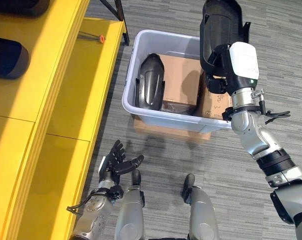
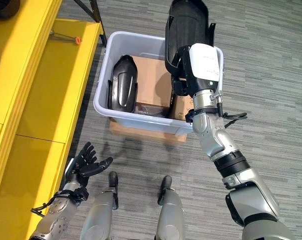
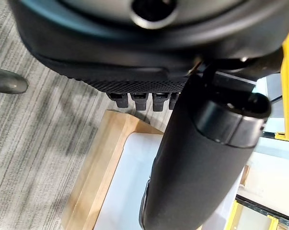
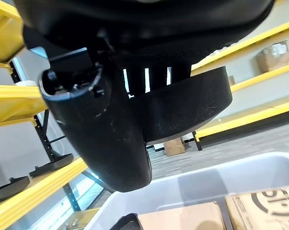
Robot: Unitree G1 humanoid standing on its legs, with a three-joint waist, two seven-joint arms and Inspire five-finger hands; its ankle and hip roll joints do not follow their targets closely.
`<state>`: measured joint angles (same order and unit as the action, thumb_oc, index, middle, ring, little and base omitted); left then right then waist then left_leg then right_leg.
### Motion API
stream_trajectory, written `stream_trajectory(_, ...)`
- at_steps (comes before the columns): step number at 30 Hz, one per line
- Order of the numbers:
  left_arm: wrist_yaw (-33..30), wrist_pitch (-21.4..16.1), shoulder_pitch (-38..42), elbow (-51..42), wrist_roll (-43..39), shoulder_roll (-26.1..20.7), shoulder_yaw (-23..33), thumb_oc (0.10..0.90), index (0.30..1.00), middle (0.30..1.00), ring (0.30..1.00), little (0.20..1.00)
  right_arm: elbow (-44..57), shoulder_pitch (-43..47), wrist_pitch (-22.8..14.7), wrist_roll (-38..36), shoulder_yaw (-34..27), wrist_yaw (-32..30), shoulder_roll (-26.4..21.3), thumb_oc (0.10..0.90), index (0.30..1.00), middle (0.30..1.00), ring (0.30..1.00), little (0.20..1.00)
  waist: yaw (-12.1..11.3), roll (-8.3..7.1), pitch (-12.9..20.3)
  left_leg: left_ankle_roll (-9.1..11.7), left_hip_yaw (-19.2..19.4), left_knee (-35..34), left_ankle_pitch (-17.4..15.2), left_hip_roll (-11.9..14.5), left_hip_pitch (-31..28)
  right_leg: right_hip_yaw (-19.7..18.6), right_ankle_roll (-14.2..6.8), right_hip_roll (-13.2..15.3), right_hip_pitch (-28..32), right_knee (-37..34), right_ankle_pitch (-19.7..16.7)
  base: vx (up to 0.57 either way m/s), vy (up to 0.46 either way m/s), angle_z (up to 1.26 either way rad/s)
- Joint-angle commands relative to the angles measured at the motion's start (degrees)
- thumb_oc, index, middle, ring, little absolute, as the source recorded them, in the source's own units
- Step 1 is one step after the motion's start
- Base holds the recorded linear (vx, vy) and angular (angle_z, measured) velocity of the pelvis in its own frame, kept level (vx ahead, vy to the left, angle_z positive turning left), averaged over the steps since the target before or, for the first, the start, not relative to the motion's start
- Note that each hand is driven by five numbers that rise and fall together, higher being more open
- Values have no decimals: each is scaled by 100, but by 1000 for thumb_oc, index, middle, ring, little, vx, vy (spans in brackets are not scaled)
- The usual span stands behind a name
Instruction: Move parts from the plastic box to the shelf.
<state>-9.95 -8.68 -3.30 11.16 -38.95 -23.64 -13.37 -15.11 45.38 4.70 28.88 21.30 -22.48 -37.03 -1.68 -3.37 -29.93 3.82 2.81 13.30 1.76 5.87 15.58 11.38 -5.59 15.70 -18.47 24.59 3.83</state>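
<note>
Your right hand (image 1: 218, 70) is up at the upper right of the head views, clenched around a black curved part (image 1: 218, 22) that it holds above the far right corner of the plastic box (image 1: 140, 112). Your right wrist view shows that same part (image 4: 182, 110) across the fingers with the thumb over it, and the box rim (image 4: 202, 179) below.

Look into the box: a second black part (image 1: 149, 81) lies back up along its left wall, a brown cardboard carton (image 1: 183, 75) fills the middle, and a smaller printed carton (image 1: 213, 102) sits at the right, mostly covered by your hand and forearm. A dark item (image 1: 178, 106) lies low in front of the middle carton; you cannot tell what it is. The box rests on a cardboard carton (image 1: 171, 131) that juts out along its near side.

Your left hand (image 1: 115, 162) hangs at the lower left, fingers spread and released, grasping nothing, just beside the yellow shelf (image 1: 65, 100). Two dark parts (image 1: 8, 57) lie on the shelf at the upper left, both cut off by the frame edge. An orange-tipped tool (image 1: 93, 36) lies on the lower shelf level near the box.
</note>
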Motion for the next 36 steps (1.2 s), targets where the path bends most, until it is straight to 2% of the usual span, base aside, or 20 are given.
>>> stream_trajectory(1,235,-311,-401,-551,309,-167,164,900,1000,1000,1000,1000,613,479,-575,253,-341,-266,-415,400,300,300,300,300,43,-19,1071,-102,-260,35,-792,1,-477,-284,-427,-6,389,-659,-231,56,-45,-4)
stream_trajectory(6,291,-259,-579,-597,395,-140,332,900,1000,1000,1000,1000,866,364,-750,151,-308,1,-355,400,300,300,300,300,57,47,1562,-68,-235,-316,-690,57,-851,-234,-448,-27,723,-888,-204,48,-60,-2)
stream_trajectory(8,296,-239,-609,-602,393,-129,357,900,1000,1000,1000,1000,902,353,-765,171,-281,53,-342,400,300,300,300,300,58,66,1633,-57,-234,-384,-666,71,-935,-218,-443,-48,786,-908,-186,46,-68,-4)
stream_trajectory(9,314,-219,-650,-568,453,-99,372,900,1000,1000,1000,1000,891,344,-806,127,-241,118,-276,400,300,300,300,300,45,86,1790,-41,-221,-491,-639,120,-1059,-186,-436,-67,889,-933,-135,47,-78,-2)
stream_trajectory(17,199,-201,-866,-676,505,52,632,900,1000,1000,1000,1000,1097,317,-958,-155,-192,235,-40,400,300,300,300,300,2,203,2147,90,-277,-698,-464,351,-1310,-91,-273,-290,1222,-981,134,19,-116,1)
stream_trajectory(19,143,-187,-1124,-670,455,297,795,900,1000,1000,1000,1000,1161,328,-1067,-374,-124,317,21,400,300,300,300,300,-77,314,2180,175,-323,-678,-305,594,-1423,8,-73,-511,1360,-899,380,-46,-239,12)
stream_trajectory(20,118,-196,-1218,-691,440,360,852,900,1000,1000,1000,1000,1153,356,-1101,-411,-87,312,47,400,300,300,300,300,-118,356,2150,184,-346,-685,-247,642,-1443,12,-32,-555,1363,-877,406,-112,-223,3)
stream_trajectory(23,90,-211,-1357,-658,387,435,958,900,1000,1000,1000,1000,1065,602,-1186,-631,115,333,76,400,300,300,300,300,-342,477,1998,291,-472,-898,293,828,-1262,163,71,-705,1274,-902,491,-167,-144,-6)
stream_trajectory(24,90,-209,-1354,-661,387,440,960,900,1000,1000,1000,1000,1053,617,-1190,-637,125,330,72,400,300,300,300,300,-322,484,2010,298,-493,-922,320,831,-1245,184,78,-708,1261,-906,488,-226,-107,1)
stream_trajectory(25,118,-221,-1401,-649,364,406,971,900,1000,1000,1000,1000,1001,847,-1211,-745,293,347,16,400,300,300,300,300,-473,598,1913,354,-643,-1215,704,828,-1037,378,111,-693,1189,-992,489,-274,-90,30)
stream_trajectory(26,168,-189,-1320,-539,363,385,867,900,1000,1000,1000,1000,984,819,-1205,-827,250,322,6,400,300,300,300,300,-490,636,1838,342,-379,-1180,892,801,-860,663,164,-541,1185,-1051,502,-283,-83,64)
stream_trajectory(27,168,-190,-1313,-537,362,385,865,900,1000,1000,1000,1000,985,822,-1205,-827,248,322,1,400,300,300,300,300,-484,642,1847,336,-392,-1180,915,800,-831,675,166,-544,1173,-1070,472,-197,-85,106)
stream_trajectory(28,190,-155,-1216,-418,348,370,771,900,1000,1000,1000,1000,1015,733,-1206,-803,192,274,2,400,300,300,300,300,-434,625,1810,288,37,-1001,889,864,-782,885,193,-428,1197,-1107,463,-162,-120,149)
stream_trajectory(29,230,-136,-1099,-362,286,330,703,900,1000,1000,1000,1000,1024,628,-1177,-771,152,254,-7,400,300,300,300,300,-351,603,1810,274,397,-740,795,970,-777,1105,219,-315,1170,-1101,409,-201,-190,160)
stream_trajectory(30,328,-147,-1039,-435,247,299,648,900,1000,1000,1000,1000,1099,476,-1146,-691,107,236,-43,400,300,300,300,300,-210,562,1819,365,746,-261,474,1229,-965,1330,205,-187,1177,-1052,520,-129,-126,165)
stream_trajectory(31,329,-144,-1042,-438,245,295,646,900,1000,1000,1000,1000,1109,464,-1142,-687,100,238,-44,400,300,300,300,300,-205,569,1812,370,728,-226,450,1240,-956,1342,205,-193,1194,-1050,529,-148,-34,168)
stream_trajectory(32,326,-166,-977,-561,239,280,621,900,1000,1000,1000,1000,1165,442,-1114,-649,38,225,-109,400,300,300,300,300,-115,548,1794,419,918,98,431,1548,-1165,1548,203,-38,1135,-871,469,-98,32,156)
stream_trajectory(33,324,-163,-976,-565,239,278,619,900,1000,1000,1000,1000,1169,439,-1112,-650,33,227,-113,400,300,300,300,300,-112,550,1785,425,909,106,425,1550,-1167,1553,199,-33,1139,-850,483,-135,69,129)
stream_trajectory(34,326,-156,-919,-625,267,261,567,900,1000,1000,1000,1000,1189,396,-1086,-653,-15,224,-151,400,300,300,300,300,-44,547,1796,453,1042,125,406,1706,-1362,1684,160,103,1086,-677,480,-73,86,96)
stream_trajectory(36,349,-132,-848,-698,304,224,487,900,1000,1000,1000,1000,1222,300,-1031,-632,-99,207,-205,400,300,300,300,300,59,569,1819,517,1162,-50,337,1820,-1622,1851,55,358,973,-383,429,-119,219,92)
